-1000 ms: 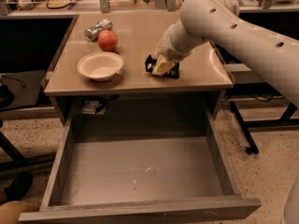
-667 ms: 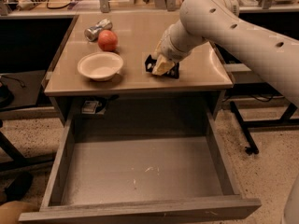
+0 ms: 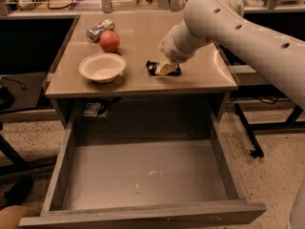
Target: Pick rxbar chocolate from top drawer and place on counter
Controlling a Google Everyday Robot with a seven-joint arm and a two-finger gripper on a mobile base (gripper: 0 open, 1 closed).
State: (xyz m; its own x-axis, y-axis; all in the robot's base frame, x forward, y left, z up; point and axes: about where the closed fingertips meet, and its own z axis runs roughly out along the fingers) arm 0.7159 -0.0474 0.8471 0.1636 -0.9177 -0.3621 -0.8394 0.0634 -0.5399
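Starting nearest you, the top drawer [image 3: 143,175] stands pulled fully out, and only its scuffed grey floor shows, with no bar in it. Beyond its back wall lies the counter [image 3: 138,42], and there the rxbar chocolate [image 3: 151,67] sits flat on the tan surface, just right of the white bowl [image 3: 102,67] and close to the front edge. The gripper [image 3: 166,67] rests right on the bar's right end, covering part of the black wrapper, and it has let go. Compared with a second ago, little but the opening of the jaws has changed: the bar occupies the same spot beside the bowl, the gripper is at the same place on it, and the arm [image 3: 228,23] reaches in from the right in the same pose. Read that opening as the placing step at its end, since the bar is already down on the counter; what you probably still need is a lift away without dragging the wrapper. Farther back, the red apple [image 3: 109,41] and the silver can [image 3: 99,30] lie near the left rear corner, well apart from the bar, and the cluttered far bench [image 3: 86,4] stays out of play.
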